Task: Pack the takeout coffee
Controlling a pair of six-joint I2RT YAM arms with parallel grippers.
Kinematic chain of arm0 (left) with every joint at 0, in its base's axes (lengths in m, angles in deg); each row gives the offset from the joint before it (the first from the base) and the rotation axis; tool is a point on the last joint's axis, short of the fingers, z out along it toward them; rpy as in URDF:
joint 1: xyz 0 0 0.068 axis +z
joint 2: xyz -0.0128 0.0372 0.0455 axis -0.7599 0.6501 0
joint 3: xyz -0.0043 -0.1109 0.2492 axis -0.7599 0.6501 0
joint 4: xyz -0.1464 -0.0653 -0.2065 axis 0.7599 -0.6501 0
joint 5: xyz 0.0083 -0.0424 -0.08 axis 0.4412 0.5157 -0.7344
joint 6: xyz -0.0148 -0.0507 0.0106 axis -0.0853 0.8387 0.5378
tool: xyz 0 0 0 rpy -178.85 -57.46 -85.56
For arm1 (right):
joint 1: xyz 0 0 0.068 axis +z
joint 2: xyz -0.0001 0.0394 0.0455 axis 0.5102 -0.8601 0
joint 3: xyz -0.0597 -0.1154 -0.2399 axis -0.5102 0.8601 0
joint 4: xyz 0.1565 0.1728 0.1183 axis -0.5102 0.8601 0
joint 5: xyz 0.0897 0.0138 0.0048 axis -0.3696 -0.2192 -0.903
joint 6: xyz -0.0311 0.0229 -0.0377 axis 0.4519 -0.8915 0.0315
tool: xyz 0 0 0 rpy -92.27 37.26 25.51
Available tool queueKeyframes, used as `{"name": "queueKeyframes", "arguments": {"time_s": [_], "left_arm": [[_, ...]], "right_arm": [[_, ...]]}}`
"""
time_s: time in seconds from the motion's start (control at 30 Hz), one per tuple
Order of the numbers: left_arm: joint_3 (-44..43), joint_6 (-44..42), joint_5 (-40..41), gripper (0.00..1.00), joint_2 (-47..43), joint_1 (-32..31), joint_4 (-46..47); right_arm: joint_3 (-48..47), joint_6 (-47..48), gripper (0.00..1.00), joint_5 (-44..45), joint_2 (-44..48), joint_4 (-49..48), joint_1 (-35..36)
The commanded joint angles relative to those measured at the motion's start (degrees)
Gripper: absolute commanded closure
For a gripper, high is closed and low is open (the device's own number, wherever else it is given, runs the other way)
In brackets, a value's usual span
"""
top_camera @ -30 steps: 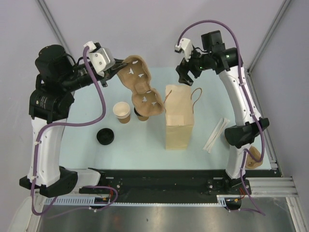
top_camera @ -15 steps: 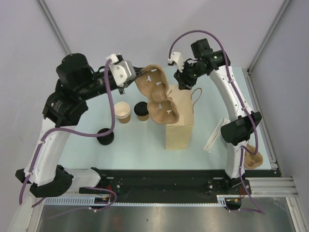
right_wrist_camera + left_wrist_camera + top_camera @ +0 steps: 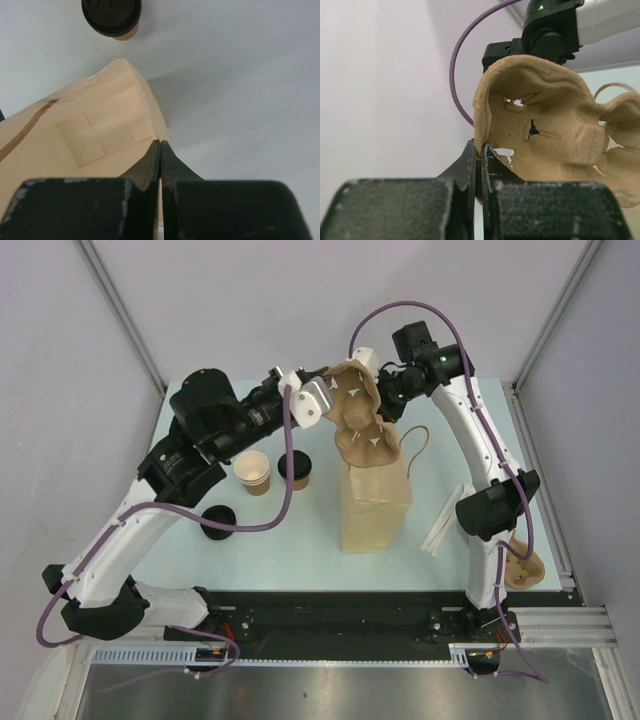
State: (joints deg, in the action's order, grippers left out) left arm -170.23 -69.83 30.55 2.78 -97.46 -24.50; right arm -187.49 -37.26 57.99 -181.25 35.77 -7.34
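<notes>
Left gripper point(image 3: 479, 150) clamped on rim of brown moulded-pulp cup tray point(image 3: 555, 125) above tall tan paper bag point(image 3: 375, 505), right gripper point(image 3: 159, 145) pinching bag's top edge, black-lidded kraft-paper coffee cup point(image 3: 295, 470) and lidless kraft-paper cup point(image 3: 253, 472) standing just left of bag

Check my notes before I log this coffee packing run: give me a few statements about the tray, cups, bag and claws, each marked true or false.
The left claw pinches the pulp tray by its rim. True.
Both cups wear lids. False: the open cup has none; only the lidded cup does.
The paper bag stands upright. True.
The right claw hangs open. False: it is shut on the bag's edge.
</notes>
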Motion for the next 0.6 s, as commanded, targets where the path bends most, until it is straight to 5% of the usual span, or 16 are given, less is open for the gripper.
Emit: {"name": "queueKeyframes", "arguments": {"time_s": [0.0,0.57], "left_arm": [[4.62,-6.83,5.99,1.0,0.12,-1.38,6.69],[9.55,-12.12,9.51,1.0,-2.87,-6.39,11.36]], "right_arm": [[-1.46,-3.74,1.0,-2.51,3.77,0.52,0.4],[-6.29,-16.84,1.0,10.58,2.01,0.69,6.37]]}}
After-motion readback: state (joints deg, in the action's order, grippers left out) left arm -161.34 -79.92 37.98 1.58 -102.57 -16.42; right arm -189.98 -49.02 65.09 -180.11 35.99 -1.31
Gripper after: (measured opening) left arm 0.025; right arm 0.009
